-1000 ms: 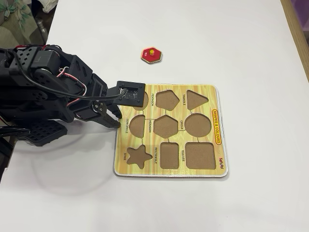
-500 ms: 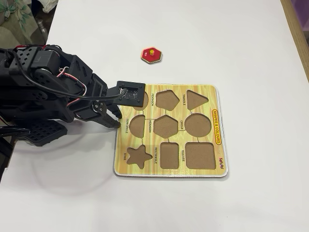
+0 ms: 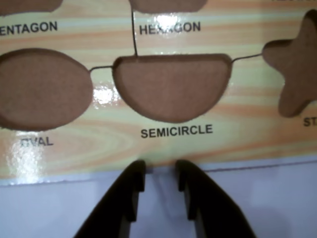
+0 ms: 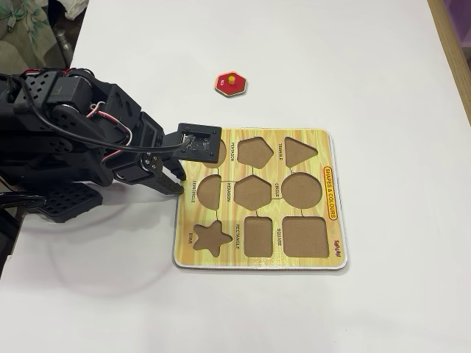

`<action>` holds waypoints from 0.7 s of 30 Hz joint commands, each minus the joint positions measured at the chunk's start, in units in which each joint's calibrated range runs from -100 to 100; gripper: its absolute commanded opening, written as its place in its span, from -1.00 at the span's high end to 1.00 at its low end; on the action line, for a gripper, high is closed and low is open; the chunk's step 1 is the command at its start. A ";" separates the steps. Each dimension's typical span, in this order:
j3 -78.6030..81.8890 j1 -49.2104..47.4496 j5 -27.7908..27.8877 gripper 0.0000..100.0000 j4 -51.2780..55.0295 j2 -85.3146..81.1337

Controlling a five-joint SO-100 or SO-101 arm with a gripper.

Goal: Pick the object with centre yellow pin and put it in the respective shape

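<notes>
The object with the centre yellow pin [image 4: 230, 83], a small red hexagon, lies on the white table beyond the yellow shape board [image 4: 257, 262]; the wrist view does not show it. The brown HEXAGON cutout [image 4: 253, 193] sits in the board's middle, and only its lower edge [image 3: 168, 5] shows in the wrist view. My gripper [image 4: 176, 182] hovers at the board's left edge in the fixed view. In the wrist view the gripper [image 3: 160, 171] points at the semicircle cutout [image 3: 172, 87]. Its jaws are a little apart with nothing between them.
Other cutouts on the board are pentagon [image 4: 255, 151], triangle [image 4: 299, 151], circle [image 4: 302, 190], star [image 4: 211, 237], rectangle [image 4: 258, 236] and square [image 4: 305, 236]. The wrist camera block [image 4: 199, 141] overhangs the oval cutout. The arm's black body [image 4: 59, 147] fills the left side. A wooden edge [image 4: 452, 51] borders the table on the right.
</notes>
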 commanded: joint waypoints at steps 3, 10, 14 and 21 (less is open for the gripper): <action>0.09 0.10 -0.56 0.84 0.69 1.58; -9.35 -0.38 -0.61 0.84 1.47 7.27; -18.88 -0.48 -0.09 0.84 1.55 13.38; -31.83 -0.78 -0.03 0.84 1.55 21.83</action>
